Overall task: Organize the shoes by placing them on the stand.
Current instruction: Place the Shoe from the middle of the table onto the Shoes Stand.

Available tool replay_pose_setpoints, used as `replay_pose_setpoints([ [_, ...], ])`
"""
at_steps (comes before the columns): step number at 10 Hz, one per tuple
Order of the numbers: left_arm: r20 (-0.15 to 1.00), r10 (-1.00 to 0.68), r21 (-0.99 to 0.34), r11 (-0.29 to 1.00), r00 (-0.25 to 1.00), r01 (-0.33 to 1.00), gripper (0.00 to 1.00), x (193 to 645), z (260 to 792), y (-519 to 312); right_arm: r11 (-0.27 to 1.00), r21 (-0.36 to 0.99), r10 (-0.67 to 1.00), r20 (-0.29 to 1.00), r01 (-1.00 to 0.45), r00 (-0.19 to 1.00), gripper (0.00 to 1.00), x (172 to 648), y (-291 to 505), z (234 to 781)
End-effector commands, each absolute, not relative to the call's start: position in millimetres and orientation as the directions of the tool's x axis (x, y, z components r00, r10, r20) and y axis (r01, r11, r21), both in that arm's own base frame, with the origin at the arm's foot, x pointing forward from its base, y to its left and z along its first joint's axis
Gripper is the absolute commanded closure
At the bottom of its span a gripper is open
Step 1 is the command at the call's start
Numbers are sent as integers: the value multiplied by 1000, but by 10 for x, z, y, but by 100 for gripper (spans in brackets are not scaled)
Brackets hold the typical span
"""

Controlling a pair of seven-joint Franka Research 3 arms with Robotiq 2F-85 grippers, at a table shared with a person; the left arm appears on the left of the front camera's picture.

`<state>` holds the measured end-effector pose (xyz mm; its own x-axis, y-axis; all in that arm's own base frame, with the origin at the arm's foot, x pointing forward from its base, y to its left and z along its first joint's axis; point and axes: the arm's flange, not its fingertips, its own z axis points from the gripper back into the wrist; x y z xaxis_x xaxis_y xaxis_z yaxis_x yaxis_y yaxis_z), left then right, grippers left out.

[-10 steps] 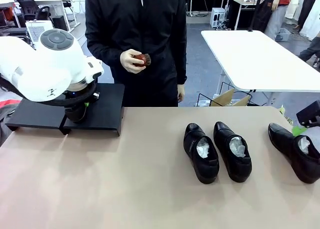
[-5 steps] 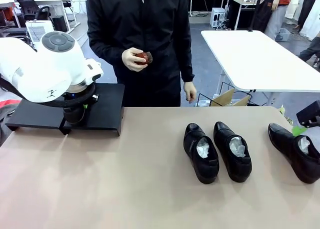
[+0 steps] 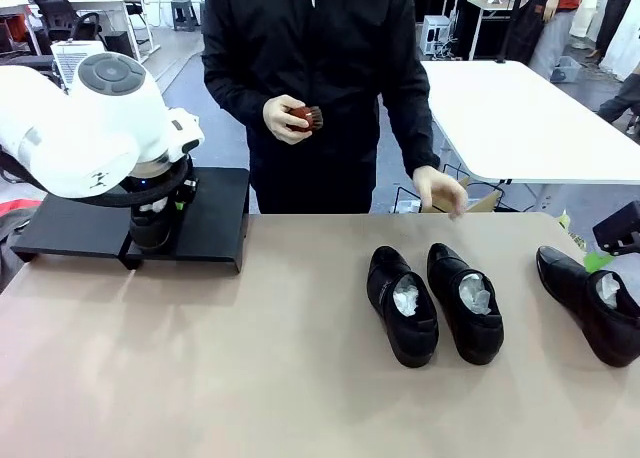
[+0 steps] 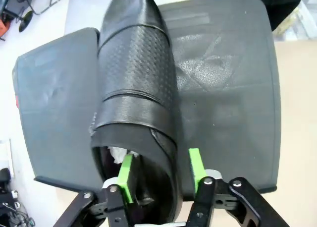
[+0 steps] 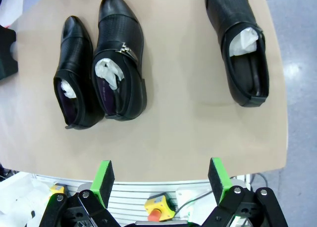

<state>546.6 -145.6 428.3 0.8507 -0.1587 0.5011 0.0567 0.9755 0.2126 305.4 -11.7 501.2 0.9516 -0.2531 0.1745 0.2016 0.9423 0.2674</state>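
Person's hand (image 3: 437,190) newly raised | glossy black leather shoe (image 4: 136,88) straddled by left gripper (image 4: 161,170) over matte-black stand (image 4: 228,88), grip undeterminable | right gripper (image 5: 161,180) open | placement seemingly near-done

One shoe (image 4: 136,83) is lying over the far-left stand (image 3: 215,213), three shoes (image 3: 465,303) sitting on the table (image 3: 250,358) to its right.

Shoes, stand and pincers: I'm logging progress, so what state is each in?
Left pincer: opening at a shoe, over the stand.
Right pincer: open, empty.
Other three shoes: on the table, paper-stuffed.
Brush: held in the person's hand.
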Motion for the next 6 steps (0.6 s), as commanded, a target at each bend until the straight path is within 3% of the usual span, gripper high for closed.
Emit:
replay_pose_setpoints([
  [1, 545, -131, 209, 978, 828, 17, 0, 5330, 4391, -1438, 940, 285, -244, 177, 188, 954, 0, 3061, -113, 5019],
  [5, 534, -117, 152, 988, 838, 41, 0, 4818, 4799, -1369, 940, 285, -244, 177, 188, 954, 0, 3061, -113, 5019],
  [6, 549, -106, 161, 987, 829, 20, 0, 5137, 4679, -1447, 940, 285, -244, 177, 188, 954, 0, 3061, -113, 5019],
])
